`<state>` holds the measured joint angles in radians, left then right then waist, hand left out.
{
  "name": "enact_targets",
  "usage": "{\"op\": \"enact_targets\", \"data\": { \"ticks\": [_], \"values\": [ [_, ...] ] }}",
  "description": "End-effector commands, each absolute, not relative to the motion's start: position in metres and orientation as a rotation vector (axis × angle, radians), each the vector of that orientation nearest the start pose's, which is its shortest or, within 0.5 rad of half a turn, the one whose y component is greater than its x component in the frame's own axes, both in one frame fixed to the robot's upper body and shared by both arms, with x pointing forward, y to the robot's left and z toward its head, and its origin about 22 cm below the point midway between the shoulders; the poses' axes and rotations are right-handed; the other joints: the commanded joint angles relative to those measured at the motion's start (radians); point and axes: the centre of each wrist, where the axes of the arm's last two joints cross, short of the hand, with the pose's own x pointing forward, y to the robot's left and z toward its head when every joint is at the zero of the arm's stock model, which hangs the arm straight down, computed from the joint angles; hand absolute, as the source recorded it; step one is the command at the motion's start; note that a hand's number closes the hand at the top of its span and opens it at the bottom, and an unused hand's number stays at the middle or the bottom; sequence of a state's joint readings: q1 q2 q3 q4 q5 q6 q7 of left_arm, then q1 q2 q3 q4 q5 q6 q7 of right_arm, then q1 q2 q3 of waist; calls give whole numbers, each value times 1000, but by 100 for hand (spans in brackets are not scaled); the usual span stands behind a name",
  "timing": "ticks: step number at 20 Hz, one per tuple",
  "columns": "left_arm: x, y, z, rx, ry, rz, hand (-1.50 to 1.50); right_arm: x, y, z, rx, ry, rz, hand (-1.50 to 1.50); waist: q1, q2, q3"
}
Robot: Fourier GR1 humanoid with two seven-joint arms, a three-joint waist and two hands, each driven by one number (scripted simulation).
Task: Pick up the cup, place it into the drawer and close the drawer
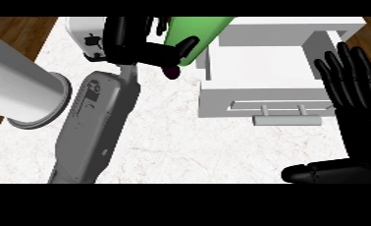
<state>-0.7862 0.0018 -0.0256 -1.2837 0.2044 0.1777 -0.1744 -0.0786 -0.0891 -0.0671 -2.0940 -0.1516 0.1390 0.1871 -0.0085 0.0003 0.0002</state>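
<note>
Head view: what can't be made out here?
All in the head view:
- green cup: the left hand curls round its near side, and the view's top edge cuts off its far end.
- drawer: the open right hand hides its right side.
- white object: mostly behind the left hand, so it cannot be identified.
- grey cylinder: cut off by the left edge.

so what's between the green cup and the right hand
In the head view, only the open white drawer lies between cup and right hand.
</note>
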Motion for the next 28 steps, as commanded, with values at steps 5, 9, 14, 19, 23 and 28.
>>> {"op": "enact_targets", "data": {
  "ticks": [5,9,14,19,23,28],
  "values": [
    [393,82,168,-295,-2049,-92,150,214,-262,147,136,-1991,113,-150,-4,0,0],
    [415,64,182,-278,-2029,-113,150,243,-258,130,116,-1987,117,-150,-7,5,0],
    [421,45,177,-250,-2008,-104,150,231,-269,137,139,-1990,141,-150,-19,5,0],
    [425,31,164,-197,-1966,-108,150,222,-252,130,144,-1993,144,-150,-34,6,1],
    [427,21,162,-175,-1940,-138,150,235,-256,129,130,-1999,161,-150,-42,9,1],
    [427,23,135,-122,-1914,-196,150,232,-254,127,172,-2008,158,-150,-66,13,1]
  ]
}}
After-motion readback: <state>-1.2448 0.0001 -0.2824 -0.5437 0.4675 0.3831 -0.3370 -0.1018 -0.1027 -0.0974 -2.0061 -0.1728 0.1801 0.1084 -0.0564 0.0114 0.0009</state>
